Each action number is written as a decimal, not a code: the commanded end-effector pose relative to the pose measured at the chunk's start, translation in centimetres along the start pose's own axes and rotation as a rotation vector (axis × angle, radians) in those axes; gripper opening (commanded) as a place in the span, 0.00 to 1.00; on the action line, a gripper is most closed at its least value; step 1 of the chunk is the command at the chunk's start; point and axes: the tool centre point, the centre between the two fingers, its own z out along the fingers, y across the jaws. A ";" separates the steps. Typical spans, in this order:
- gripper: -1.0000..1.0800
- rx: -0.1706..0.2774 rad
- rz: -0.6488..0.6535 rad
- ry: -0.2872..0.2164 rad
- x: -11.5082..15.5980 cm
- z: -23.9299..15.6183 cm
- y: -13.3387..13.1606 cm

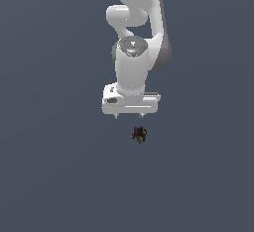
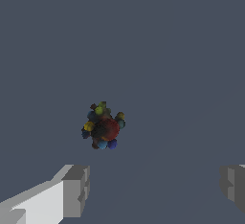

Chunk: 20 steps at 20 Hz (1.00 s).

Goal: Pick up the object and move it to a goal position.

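Currently gripper (image 1: 129, 115) is open, empty, above the clump (image 1: 139, 134), which lies mid-worktop, away from every edge. Risk: clump isn't between the fingers (image 2: 76, 189); descending now would miss or knock it away.

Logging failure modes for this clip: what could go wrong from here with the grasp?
The tool is open, but the clump lies off its centreline in the wrist view, so closing after a straight descent might miss it. The clump is small and bumpy; the fingers may nudge it aside or grip it poorly.
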 end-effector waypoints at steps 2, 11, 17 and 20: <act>0.96 0.000 0.000 0.000 0.0 0.0 0.0; 0.96 0.013 0.007 0.007 0.6 0.1 1.2; 0.96 0.013 0.016 0.006 0.6 0.3 1.0; 0.96 0.014 0.037 0.004 0.6 0.7 0.6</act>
